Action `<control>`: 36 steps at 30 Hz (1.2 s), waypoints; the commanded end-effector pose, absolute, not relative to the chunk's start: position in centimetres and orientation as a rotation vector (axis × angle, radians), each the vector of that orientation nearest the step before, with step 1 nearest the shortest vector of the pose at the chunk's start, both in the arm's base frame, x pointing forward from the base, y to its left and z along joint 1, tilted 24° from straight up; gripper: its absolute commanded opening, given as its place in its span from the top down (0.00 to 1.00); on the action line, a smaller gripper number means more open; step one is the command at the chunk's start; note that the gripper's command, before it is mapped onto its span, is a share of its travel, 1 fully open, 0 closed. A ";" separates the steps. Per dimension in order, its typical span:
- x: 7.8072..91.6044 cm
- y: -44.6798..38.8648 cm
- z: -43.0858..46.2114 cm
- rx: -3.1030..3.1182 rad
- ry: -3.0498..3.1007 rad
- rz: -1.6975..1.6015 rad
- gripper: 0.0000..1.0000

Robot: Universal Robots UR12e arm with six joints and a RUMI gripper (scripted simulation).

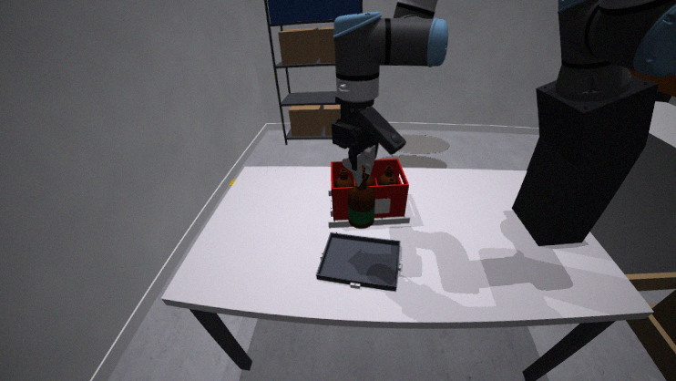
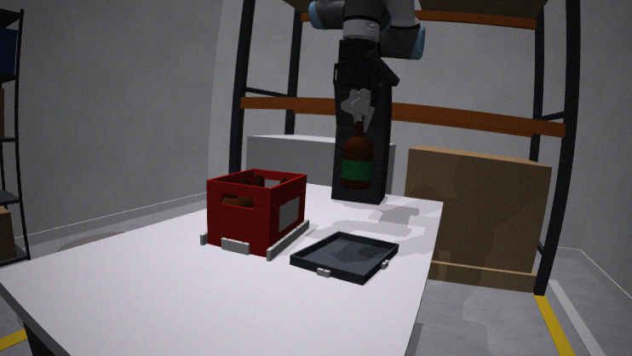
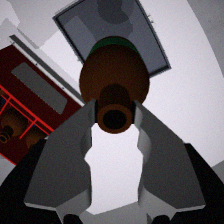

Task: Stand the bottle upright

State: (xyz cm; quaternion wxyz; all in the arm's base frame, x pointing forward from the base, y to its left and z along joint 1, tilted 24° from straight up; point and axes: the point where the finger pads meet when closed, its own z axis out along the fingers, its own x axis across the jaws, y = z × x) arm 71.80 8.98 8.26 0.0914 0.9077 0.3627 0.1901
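My gripper (image 1: 363,180) (image 2: 360,125) (image 3: 114,101) is shut on the neck of a brown bottle (image 1: 361,199) (image 2: 358,150) (image 3: 114,72) with a green label. The bottle hangs upright in the air, higher than the crate's rim in the exterior view. The red crate (image 1: 343,203) (image 2: 238,225) (image 3: 47,112) stands on the table with several brown bottles inside, partly hidden by its walls. The dark tray (image 1: 357,282) (image 2: 340,272) (image 3: 159,45) holds nothing and lies in front of the crate. Differences between the necks are too small to tell.
Light grey strips (image 1: 397,221) (image 2: 288,239) stand along the crate's base, and small grey blocks (image 1: 354,285) (image 2: 324,272) sit at the tray's edges. The robot's black pedestal (image 1: 581,156) stands at the right of the white table (image 1: 264,264) (image 2: 176,301).
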 end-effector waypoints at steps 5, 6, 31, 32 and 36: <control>71.9 9.0 8.2 2.696 1.077 0.566 1.00; 71.9 9.0 8.2 2.696 1.077 0.566 1.00; 73.2 8.9 5.4 2.696 1.077 0.566 1.00; 73.3 8.9 5.2 2.696 1.077 0.566 1.00; 73.7 8.9 4.3 2.696 1.077 0.566 1.00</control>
